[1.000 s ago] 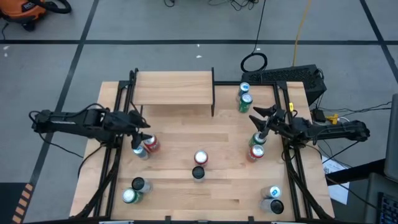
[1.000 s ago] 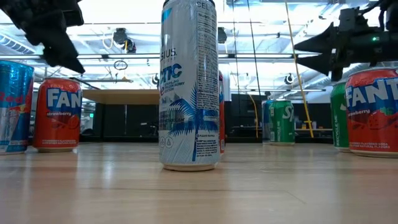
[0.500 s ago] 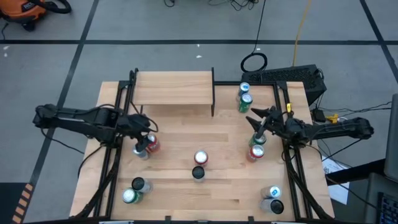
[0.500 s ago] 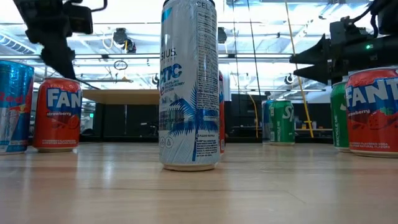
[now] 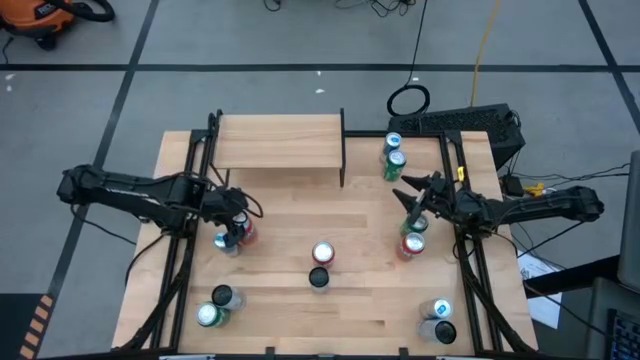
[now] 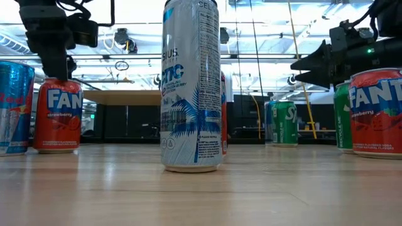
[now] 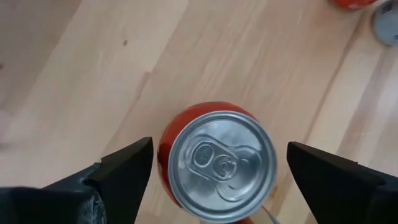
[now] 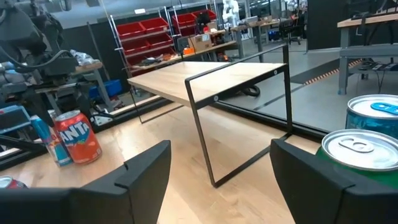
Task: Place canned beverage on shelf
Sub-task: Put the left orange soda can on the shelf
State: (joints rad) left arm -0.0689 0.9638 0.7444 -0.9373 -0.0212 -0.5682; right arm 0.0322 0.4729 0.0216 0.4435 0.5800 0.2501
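A red Fanta can (image 7: 217, 163) stands upright on the tabletop at the left (image 5: 245, 234), next to a blue can (image 5: 224, 243). My left gripper (image 5: 237, 222) hangs over the red can, pointing steeply down. It is open, with one finger on each side of the can's silver top and clear of it (image 7: 217, 171). The shelf (image 5: 278, 142), a light-wood board on black uprights, stands at the table's far edge. My right gripper (image 5: 408, 196) is open and level at the right, above a green can (image 5: 415, 222), holding nothing.
A tall white can (image 6: 191, 85) and a red-topped can (image 5: 322, 254) stand mid-table. A red can (image 5: 412, 245) stands beside the green one. More cans stand at the far right (image 5: 393, 155), near left (image 5: 215, 305) and near right (image 5: 438, 320).
My left gripper has moved down a little, tipping from a shallow slant to point steeply down over the red Fanta can. The cans have not moved.
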